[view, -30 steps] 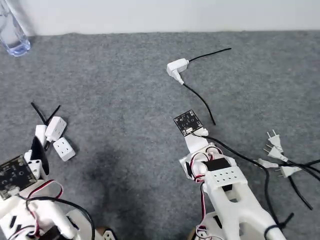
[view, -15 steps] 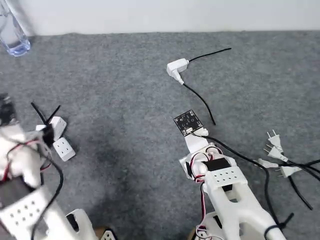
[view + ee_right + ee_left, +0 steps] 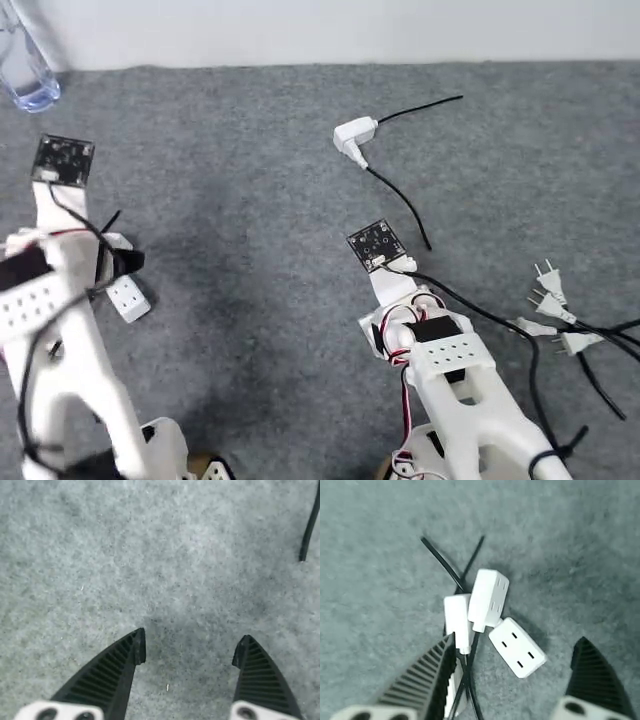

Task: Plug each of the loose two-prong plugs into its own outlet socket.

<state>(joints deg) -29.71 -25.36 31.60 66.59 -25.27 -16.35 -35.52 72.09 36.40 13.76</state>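
Note:
Four white outlet sockets lie in a cluster at the table's left, among them a four-slot block (image 3: 517, 648), a longer one (image 3: 489, 598) and a narrow one (image 3: 456, 618) on crossed black cables. My left gripper (image 3: 516, 641) hovers open right above them, seen beside the lowest socket (image 3: 128, 297) in the high view. Several loose two-prong plugs (image 3: 548, 300) with black cords lie at the far right. Another white plug-and-socket pair (image 3: 355, 135) rests at the back centre. My right gripper (image 3: 192, 636) is open over bare carpet.
A clear glass vessel (image 3: 25, 70) stands at the back left corner. A black cable (image 3: 400, 205) runs from the back pair toward the right arm (image 3: 440, 360), and its end (image 3: 310, 525) shows in the right wrist view. Grey carpet (image 3: 240, 200) covers the table.
The left arm has come down from the front left corner and swung out over the socket cluster. The right arm has not moved.

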